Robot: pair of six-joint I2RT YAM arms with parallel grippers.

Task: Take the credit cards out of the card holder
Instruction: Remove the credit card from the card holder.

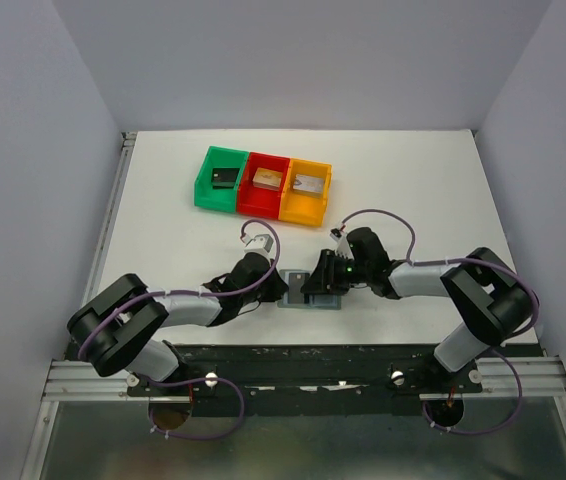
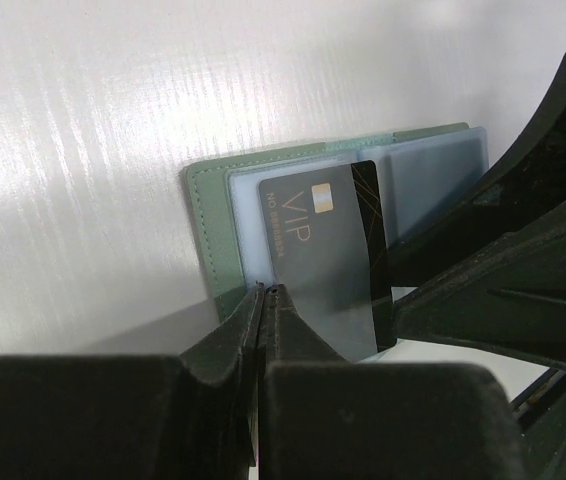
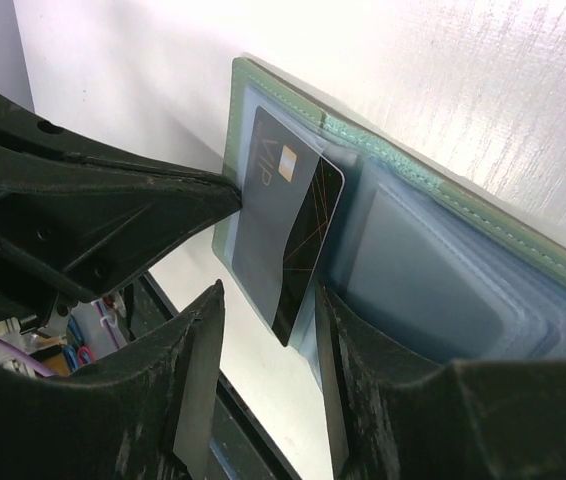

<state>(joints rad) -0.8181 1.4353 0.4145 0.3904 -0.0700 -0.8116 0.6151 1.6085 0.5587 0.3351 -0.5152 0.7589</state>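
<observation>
Grey-green folding card holder point(image 2: 208, 230) is pinched by the closed left gripper point(image 2: 266, 292) as an anchor; the parted right gripper point(image 3: 268, 298) straddles the protruding black credit card point(image 3: 308, 240), gripping nothing.

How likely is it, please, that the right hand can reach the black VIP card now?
Probably yes: the open right hand straddles the card, whose end sticks out; the shut left hand sits at the card holder.

White counter point(image 1: 433, 190) w/ 3 plastic bins in a row toward the far side, touching side by side: green bin point(image 1: 203, 186) on L, red bin point(image 1: 260, 206) mid, orange bin point(image 1: 303, 213) on R. Flat card(s) in each: black in green, tan in red, silver in orange. Pale grey walls point(image 1: 293, 60) on 3 sides.
</observation>
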